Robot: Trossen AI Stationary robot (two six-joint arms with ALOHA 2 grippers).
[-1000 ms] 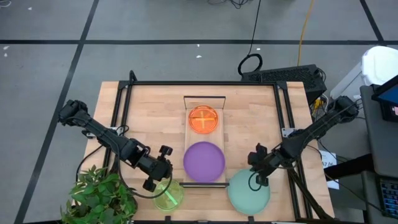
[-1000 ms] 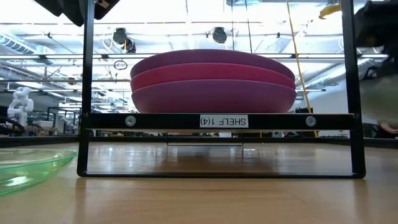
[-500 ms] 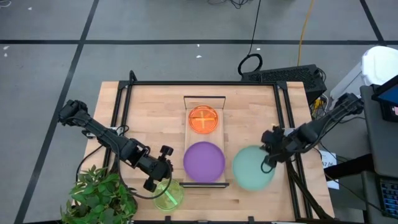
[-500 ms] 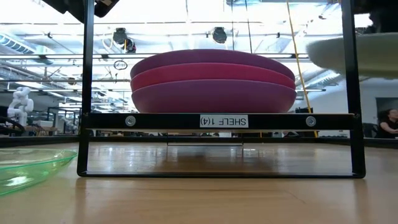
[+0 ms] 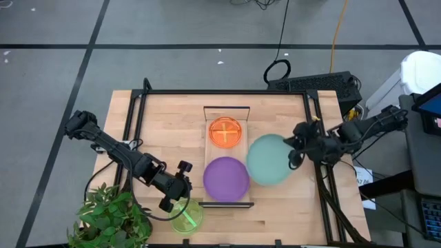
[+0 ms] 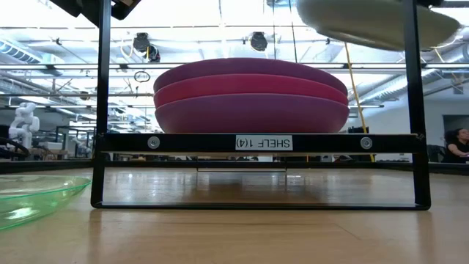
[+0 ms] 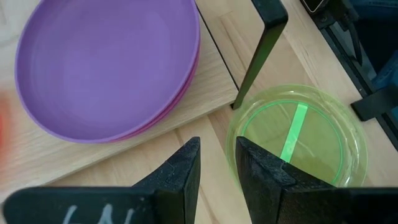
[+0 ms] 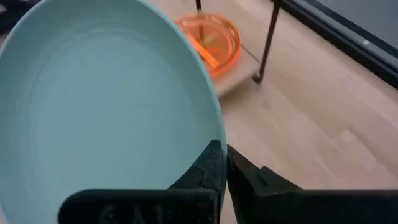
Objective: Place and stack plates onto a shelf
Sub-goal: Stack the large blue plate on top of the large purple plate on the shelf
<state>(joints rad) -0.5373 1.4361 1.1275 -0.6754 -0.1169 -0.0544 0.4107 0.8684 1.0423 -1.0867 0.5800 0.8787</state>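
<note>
Right gripper (image 5: pixel 295 156) clenched on pale teal plate (image 5: pixel 269 159) – held flat, airborne beside shelf (image 5: pixel 209 138), left gripper (image 5: pixel 180 195) open

A leafy green plant (image 5: pixel 114 219) overhangs the wooden surface (image 5: pixel 172 124)'s near-left corner; a dark keyboard (image 5: pixel 317 83) lies just beyond its far-right corner.
</note>
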